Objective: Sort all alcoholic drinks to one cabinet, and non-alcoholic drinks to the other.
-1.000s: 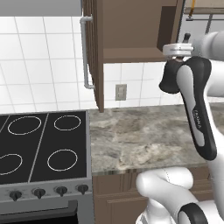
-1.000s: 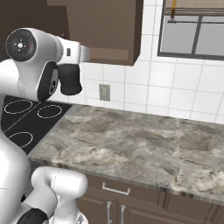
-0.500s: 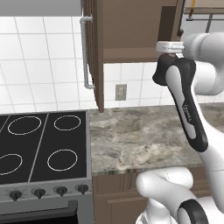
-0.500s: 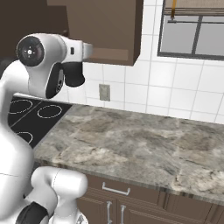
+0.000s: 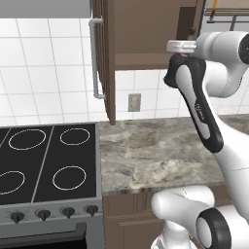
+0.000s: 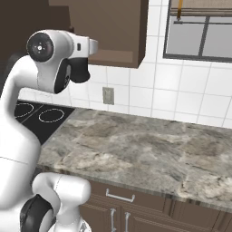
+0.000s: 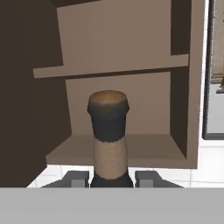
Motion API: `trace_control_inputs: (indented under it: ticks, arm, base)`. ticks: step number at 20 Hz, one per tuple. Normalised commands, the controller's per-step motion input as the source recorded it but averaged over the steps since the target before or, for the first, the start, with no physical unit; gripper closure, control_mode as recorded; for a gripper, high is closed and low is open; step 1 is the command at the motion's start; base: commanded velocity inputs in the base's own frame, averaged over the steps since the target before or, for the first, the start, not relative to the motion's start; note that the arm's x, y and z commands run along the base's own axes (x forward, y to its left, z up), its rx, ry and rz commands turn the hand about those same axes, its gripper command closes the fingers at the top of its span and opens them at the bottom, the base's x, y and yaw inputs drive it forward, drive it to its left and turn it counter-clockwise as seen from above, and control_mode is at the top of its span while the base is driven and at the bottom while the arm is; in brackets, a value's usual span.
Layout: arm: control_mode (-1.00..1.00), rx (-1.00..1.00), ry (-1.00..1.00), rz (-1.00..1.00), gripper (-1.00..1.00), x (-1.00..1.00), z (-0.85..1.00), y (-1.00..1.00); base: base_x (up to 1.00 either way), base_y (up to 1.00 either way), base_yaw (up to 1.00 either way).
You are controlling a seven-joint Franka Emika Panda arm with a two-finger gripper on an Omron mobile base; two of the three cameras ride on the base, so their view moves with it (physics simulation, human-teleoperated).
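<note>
Open wall cabinet [image 7: 131,43] ahead, inner shelf [image 7: 109,68] bare; our gripper [image 7: 112,179] is clamped on the black bottle [image 7: 108,140], held upright before the bottom board [image 7: 148,151].

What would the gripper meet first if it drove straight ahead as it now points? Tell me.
The gripper, shut on the squat black glass bottle, points into the open dark brown wooden cabinet. The lower compartment looks free, so its back wall would likely come first, though depth is unclear.
</note>
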Motion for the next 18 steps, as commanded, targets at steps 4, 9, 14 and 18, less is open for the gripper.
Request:
trace_control_inputs:
  ticks: [4,9,14,18]
  arm:
    - [-1.0,0.0,-0.02,0.01,1.0,0.29,0.08,0.08]
    - [-1.0,0.0,-0.04,0.0,1.0,0.31,0.04,0.06]
    - [-1.0,0.0,-0.07,0.0,1.0,0.31,0.02,0.05]
    - [-1.0,0.0,-0.01,0.0,1.0,0.32,0.01,0.02]
  base:
    - [0.0,0.0,0.0]
    - [0.0,0.0,0.0]
    - [0.0,0.0,0.0]
    - [0.0,0.0,0.0]
